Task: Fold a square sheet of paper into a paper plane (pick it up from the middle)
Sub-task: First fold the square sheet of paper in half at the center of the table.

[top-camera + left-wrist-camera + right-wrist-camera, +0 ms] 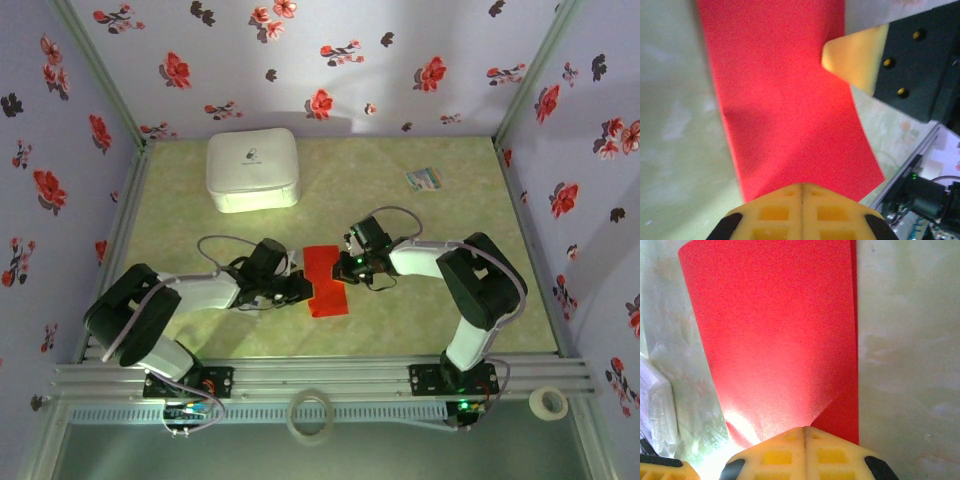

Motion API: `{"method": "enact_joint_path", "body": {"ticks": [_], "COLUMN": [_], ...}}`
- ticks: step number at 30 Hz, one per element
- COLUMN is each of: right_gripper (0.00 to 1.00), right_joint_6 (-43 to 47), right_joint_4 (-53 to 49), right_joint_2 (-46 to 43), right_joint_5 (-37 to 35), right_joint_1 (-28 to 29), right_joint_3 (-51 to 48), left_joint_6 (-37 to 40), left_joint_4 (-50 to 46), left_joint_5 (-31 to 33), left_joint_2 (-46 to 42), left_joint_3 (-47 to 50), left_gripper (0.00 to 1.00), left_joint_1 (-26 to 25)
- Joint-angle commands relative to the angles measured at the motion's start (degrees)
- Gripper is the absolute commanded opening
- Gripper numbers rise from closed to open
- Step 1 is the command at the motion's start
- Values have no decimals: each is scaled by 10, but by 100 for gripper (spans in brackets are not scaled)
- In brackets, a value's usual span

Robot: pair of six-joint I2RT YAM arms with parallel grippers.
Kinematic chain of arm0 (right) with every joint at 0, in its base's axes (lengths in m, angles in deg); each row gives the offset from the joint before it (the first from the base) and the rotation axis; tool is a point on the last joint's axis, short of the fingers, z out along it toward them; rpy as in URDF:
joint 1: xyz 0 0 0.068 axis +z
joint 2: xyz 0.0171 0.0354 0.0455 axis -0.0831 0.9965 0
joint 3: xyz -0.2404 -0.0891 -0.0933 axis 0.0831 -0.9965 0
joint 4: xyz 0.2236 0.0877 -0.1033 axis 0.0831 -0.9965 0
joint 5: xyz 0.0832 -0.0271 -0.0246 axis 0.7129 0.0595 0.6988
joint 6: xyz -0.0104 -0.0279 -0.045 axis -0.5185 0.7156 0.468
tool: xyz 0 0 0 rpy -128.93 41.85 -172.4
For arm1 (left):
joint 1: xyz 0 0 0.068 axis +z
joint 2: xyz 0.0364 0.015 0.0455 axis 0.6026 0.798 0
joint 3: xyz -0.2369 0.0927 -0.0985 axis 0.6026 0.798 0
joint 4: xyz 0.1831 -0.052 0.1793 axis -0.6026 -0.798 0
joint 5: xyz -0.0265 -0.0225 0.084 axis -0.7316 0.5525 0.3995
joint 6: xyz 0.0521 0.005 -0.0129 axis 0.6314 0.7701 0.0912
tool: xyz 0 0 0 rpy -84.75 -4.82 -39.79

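Top external is showing the square sheet of paper [326, 282] lying mid-table, doubled into a strip. The left gripper [298, 290] and right gripper [347, 268], jaws together, are seemingly pinching its opposite long edges. The centre crease is probably being set, so the next move is calling for even pressing along the fold.

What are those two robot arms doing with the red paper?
They are working on the square sheet of paper in the middle of the table, one from each side. The right tool looks pinched shut on one edge, and the left tool sits shut at the opposite edge. It is no plane yet.
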Motion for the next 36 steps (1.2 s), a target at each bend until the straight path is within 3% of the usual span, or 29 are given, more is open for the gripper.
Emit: {"method": "enact_joint_path", "body": {"ticks": [1,11,28,36], "right_gripper": [0,0,0,0], "right_joint_6": [-10,-9,-10,-11], "right_joint_4": [-65,-65,-65,-65], "right_joint_2": [27,29,31,30], "right_joint_5": [-61,-61,-64,-65], "right_joint_1": [1,1,1,2], "right_joint_3": [-25,-25,-26,-27], "left_joint_6": [-35,-31,73,52], "left_joint_4": [65,77,-100,-102], "left_joint_5": [-27,-29,25,58], "left_joint_2": [31,68,-8,-53], "left_joint_3": [4,43,28,5], "left_gripper": [1,1,2,3], "left_joint_1": [-7,-15,-43,-45]}}
